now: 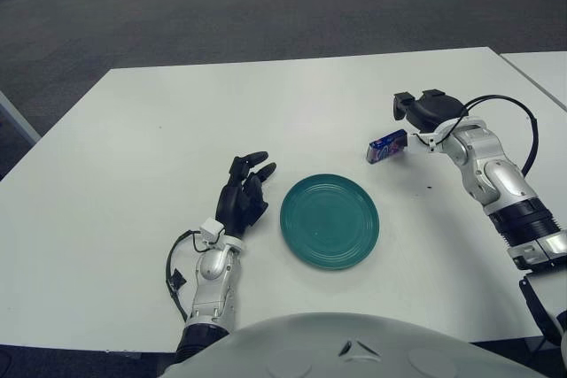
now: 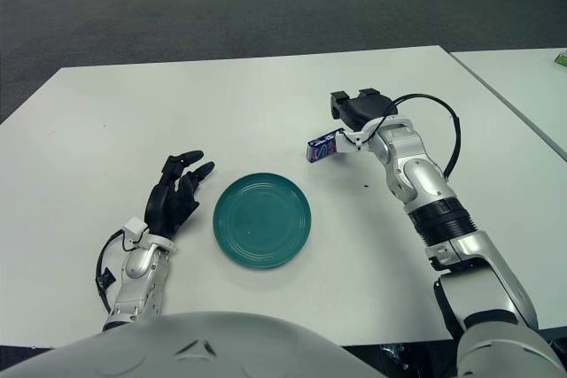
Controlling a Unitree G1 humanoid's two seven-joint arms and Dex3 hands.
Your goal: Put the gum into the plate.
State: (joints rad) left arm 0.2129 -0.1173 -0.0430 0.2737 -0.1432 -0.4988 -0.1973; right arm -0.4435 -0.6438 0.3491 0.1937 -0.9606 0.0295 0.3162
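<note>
Nearest to the robot's body, the left robot hand (image 1: 244, 194) shows just left of the plate, its dark fingers relaxed and slightly spread, holding nothing, well in from the near edge of the white tabletop (image 1: 133, 130). The teal plate (image 1: 330, 220) sits beside it, round and bare, apart from both hands, with open white surface on every side and a broad clear strip between its far rim and the gum. A tiny dark speck (image 1: 430, 188) lies on the tabletop to the right of the plate. Farther back and to the right, the gum (image 1: 387, 145) is a small blue and purple pack with a pale patch of printing on its face; the writing is too small to read, so no brand can be made out. It lies outside the plate, beyond its far right rim, tilted a little. The right robot hand (image 1: 423, 112) is just behind and right of the pack, fingers loosely apart; it seems to be off the pack, though the contact is hard to judge from here. A black cable (image 1: 518, 121) loops over that forearm. The far tabletop edge lies well beyond, then grey carpet (image 1: 221, 6).
</note>
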